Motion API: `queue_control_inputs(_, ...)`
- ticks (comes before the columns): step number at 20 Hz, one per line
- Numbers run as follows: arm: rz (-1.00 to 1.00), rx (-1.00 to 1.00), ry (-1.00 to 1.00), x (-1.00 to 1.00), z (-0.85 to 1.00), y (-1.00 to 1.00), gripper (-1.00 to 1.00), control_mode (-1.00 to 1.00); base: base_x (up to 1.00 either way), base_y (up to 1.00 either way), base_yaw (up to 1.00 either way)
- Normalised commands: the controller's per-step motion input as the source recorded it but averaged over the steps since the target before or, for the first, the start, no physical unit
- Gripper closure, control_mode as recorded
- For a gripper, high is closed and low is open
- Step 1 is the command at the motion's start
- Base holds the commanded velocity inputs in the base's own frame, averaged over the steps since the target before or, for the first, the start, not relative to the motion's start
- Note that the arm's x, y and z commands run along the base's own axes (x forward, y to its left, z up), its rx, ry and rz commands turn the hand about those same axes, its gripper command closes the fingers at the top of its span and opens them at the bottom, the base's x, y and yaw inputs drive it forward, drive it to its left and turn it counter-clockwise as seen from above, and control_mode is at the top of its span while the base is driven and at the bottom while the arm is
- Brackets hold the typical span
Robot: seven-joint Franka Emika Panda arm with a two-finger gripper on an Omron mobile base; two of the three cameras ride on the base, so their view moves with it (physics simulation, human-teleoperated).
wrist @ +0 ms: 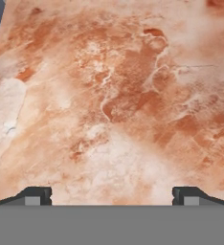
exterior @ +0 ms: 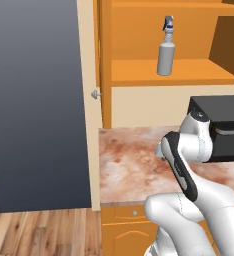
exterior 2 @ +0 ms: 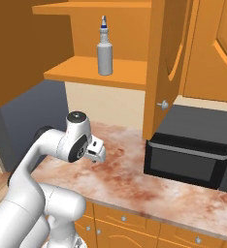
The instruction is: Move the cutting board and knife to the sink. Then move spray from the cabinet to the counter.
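We judge the spray bottle point(exterior: 166, 52) still waits on the cabinet shelf point(exterior: 199, 71), our empty hand point(wrist: 112, 197) wide over the worktop point(wrist: 118, 95).

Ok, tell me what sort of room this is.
A kitchen, by the look of it: a marbled stone counter over orange base cabinets, a black microwave on it, and an open wall cabinet holding a spray bottle.

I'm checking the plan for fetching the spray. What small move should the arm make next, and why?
Probably raise the hand toward the cabinet shelf. The gripper is open and empty, pointing down at bare counter, while the spray stands upright on the open shelf well above it.
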Motion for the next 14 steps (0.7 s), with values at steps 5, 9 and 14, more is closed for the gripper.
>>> queue_control_inputs(5, 0.0, 0.0, 0.0, 0.0, 0.0, 0.0, -1.0, 1.0, 0.0, 0.0, 0.0)
queue_control_inputs(9, 0.0, 0.0, 0.0, 0.0, 0.0, 0.0, -1.0, 1.0, -0.01, 0.0, 0.0)
queue_control_inputs(14, 0.0, 0.02, -0.17, -0.03, 0.17, 0.0, -1.0, -1.0, 0.0, 0.0, 0.0)
